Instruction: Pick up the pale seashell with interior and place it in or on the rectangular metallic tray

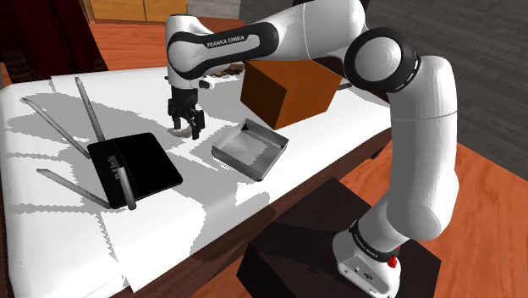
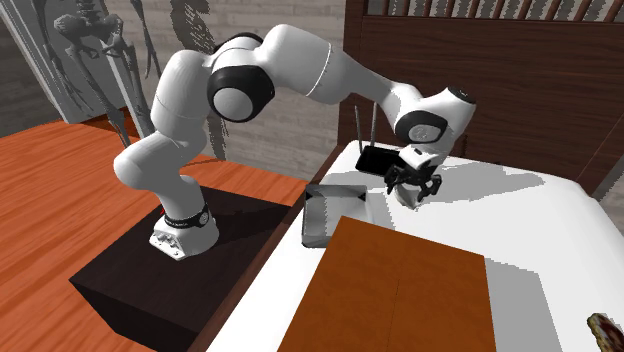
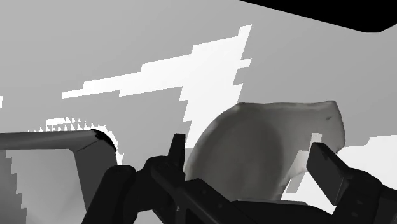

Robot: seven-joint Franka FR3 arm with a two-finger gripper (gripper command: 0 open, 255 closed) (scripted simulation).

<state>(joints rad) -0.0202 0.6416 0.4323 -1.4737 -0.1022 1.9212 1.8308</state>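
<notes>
The pale seashell [image 3: 267, 127] lies on the white table, rounded side up, between my gripper's [image 3: 249, 151] two black fingers, which stand apart on either side of it. In the shoulder view the gripper [image 1: 187, 131] points straight down over the small shell [image 1: 180, 130], low above the table. The rectangular grey tray [image 1: 250, 149] sits a short way toward that view's right. In the second exterior view the shell [image 2: 407, 198] shows under the gripper [image 2: 413, 187], and the tray [image 2: 330, 212] lies toward the left.
A brown box [image 1: 288, 93] stands just behind the tray. A black router [image 1: 137, 165] with several grey antennas lies toward the shoulder view's left. The table's [image 1: 169, 212] front edge is near the stand.
</notes>
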